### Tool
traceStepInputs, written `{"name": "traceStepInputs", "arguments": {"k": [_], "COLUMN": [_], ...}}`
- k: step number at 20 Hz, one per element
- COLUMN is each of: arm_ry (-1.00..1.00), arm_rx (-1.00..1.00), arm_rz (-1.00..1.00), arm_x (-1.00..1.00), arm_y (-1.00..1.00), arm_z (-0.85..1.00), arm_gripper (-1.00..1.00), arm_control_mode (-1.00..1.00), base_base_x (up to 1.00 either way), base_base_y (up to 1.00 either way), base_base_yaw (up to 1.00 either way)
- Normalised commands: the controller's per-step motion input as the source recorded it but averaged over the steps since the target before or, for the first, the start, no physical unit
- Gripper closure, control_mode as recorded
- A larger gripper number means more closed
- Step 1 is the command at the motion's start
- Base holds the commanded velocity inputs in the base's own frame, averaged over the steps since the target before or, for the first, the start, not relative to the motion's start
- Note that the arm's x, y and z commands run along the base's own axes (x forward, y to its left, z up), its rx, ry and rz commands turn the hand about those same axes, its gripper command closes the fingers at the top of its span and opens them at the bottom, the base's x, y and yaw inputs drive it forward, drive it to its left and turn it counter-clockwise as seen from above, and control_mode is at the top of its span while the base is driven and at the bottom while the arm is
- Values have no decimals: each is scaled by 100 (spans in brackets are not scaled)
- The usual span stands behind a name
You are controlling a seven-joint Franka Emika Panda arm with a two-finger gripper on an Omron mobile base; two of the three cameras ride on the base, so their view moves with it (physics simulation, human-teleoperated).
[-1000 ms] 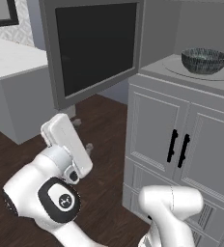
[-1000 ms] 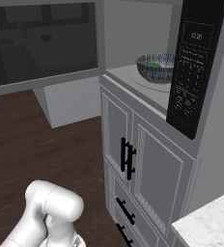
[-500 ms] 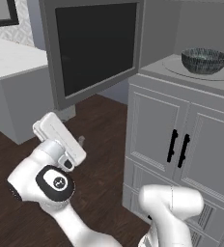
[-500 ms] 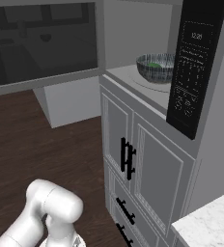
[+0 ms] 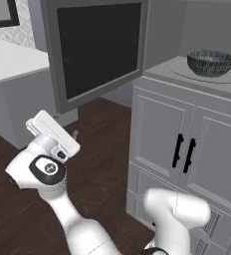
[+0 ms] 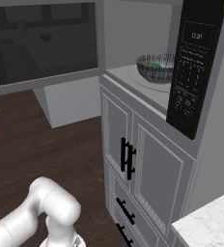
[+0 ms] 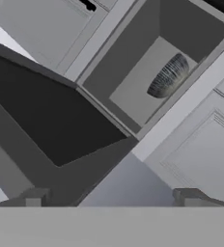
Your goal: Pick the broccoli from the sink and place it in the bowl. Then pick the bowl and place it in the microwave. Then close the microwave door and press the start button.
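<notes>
The bowl (image 5: pixel 211 62) stands on the round turntable inside the microwave (image 5: pixel 187 35), on the right. In the right base view a bit of green broccoli (image 6: pixel 154 64) shows inside the bowl (image 6: pixel 157 68). The microwave door (image 5: pixel 97 47) hangs wide open to the left, its dark glass facing me. My gripper (image 5: pixel 73 135) is low and left, below the door's lower edge and well away from the bowl. It is open with nothing between its fingertips (image 7: pixel 35 197). The hand view looks up at the door (image 7: pixel 51 125) and the bowl (image 7: pixel 168 77).
A black control panel (image 6: pixel 193 62) runs down the microwave's right side. Grey panelled cabinet doors with black handles (image 5: pixel 183 152) stand below the oven. A grey counter block (image 5: pixel 18 94) sits at the left, with dark wood floor (image 5: pixel 102 164) between it and the cabinets.
The hand and forearm have swung a little to the left and upward, away from the cabinet. Door, bowl and jaws stay as they were.
</notes>
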Motion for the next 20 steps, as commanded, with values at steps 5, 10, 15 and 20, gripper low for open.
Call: {"name": "traceStepInputs", "arguments": {"k": [5, 10, 15, 20], "arm_ry": [-7, -5, -14, -23], "arm_rx": [0, 0, 3, 9], "arm_rz": [-2, -1, -2, -7], "arm_x": [78, 69, 43, 24], "arm_y": [23, 24, 1, -18], "arm_z": [-35, -41, -6, 4], "arm_gripper": [-100, -100, -100, -100], "arm_control_mode": [-100, -100, -100, -100], "base_base_x": [0, 0, 0, 0], "base_base_y": [0, 0, 0, 0], "base_base_yaw": [0, 0, 0, 0]}}
